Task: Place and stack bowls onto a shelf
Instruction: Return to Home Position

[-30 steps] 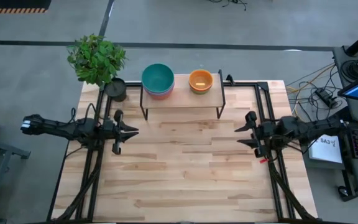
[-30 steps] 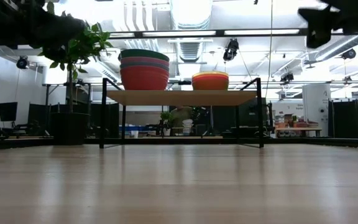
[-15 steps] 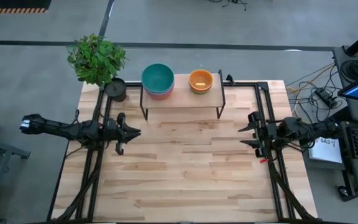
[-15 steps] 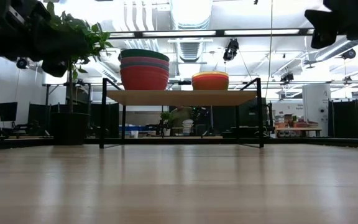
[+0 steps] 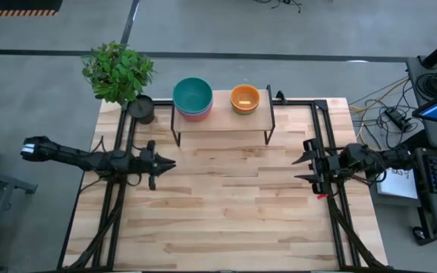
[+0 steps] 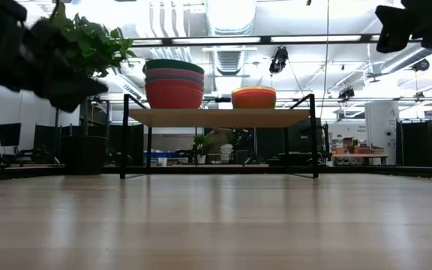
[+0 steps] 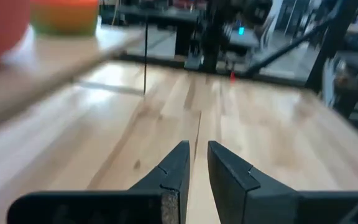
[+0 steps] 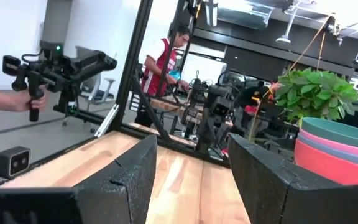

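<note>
A light wooden tabletop [image 5: 226,205] is seen in a workshop hall lit by ceiling strips. The shelf [image 5: 222,121] is set at the table's far edge, with its long axis laid crosswise from the left arm's side to the right arm's.

On the shelf's left half a stack of larger bowls [image 5: 193,97] is stood mouths up. On its right half, well apart, a stack of smaller bowls [image 5: 244,98] is stood the same way. From above only the top bowls are shown: a teal one, and an orange one with a yellowish floor. The layers are shown in the low view: a dark teal rim over pinkish bands on a red bowl, and a yellow rim over orange.

A potted plant [image 5: 117,70] is placed just beside the shelf's left end.

The left gripper [image 5: 171,161] is held in front of the shelf, off its left front leg. Its fingers [image 7: 173,174] are narrowly parted, with nothing between them. The right gripper [image 5: 296,168] is held off the shelf's right front leg, its fingers [image 8: 135,174] partly open and empty.

Only in the right wrist view are a person [image 8: 166,59] and a hand [image 8: 23,99] gripping a dark device [image 8: 61,68] seen beyond the table.
</note>
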Robot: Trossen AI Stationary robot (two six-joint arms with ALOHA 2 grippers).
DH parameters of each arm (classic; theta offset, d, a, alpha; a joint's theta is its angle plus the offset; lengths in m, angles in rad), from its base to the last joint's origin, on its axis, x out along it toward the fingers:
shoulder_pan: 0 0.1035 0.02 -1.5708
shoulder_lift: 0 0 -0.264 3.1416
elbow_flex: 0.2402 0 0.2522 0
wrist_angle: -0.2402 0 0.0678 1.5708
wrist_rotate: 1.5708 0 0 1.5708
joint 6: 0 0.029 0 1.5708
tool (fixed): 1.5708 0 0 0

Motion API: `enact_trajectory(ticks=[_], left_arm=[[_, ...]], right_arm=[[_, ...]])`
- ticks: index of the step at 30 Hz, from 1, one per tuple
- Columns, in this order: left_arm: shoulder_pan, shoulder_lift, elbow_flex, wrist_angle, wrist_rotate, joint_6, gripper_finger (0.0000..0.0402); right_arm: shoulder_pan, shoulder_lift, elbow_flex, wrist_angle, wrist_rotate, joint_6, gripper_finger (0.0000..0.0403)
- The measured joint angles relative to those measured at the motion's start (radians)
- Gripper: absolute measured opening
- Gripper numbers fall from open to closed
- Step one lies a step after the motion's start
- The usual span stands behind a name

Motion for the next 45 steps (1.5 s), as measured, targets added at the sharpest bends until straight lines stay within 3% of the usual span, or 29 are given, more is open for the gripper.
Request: enact_trajectory(ticks=[9, 17, 45], left_arm=[[0.0, 0.067, -0.026, 0.056, 0.017, 0.055, 0.004], [0.0, 0.094, -0.014, 0.064, 0.002, 0.068, 0.004], [0.0, 0.176, 0.001, 0.068, 0.001, 0.067, 0.004]], right_arm=[[0.0, -0.001, -0.065, 0.079, -0.006, 0.081, 0.0187], [0.0, 0.001, -0.07, 0.044, 0.004, 0.204, 0.0187], [0.0, 0.001, -0.07, 0.043, 0.004, 0.218, 0.0187]])
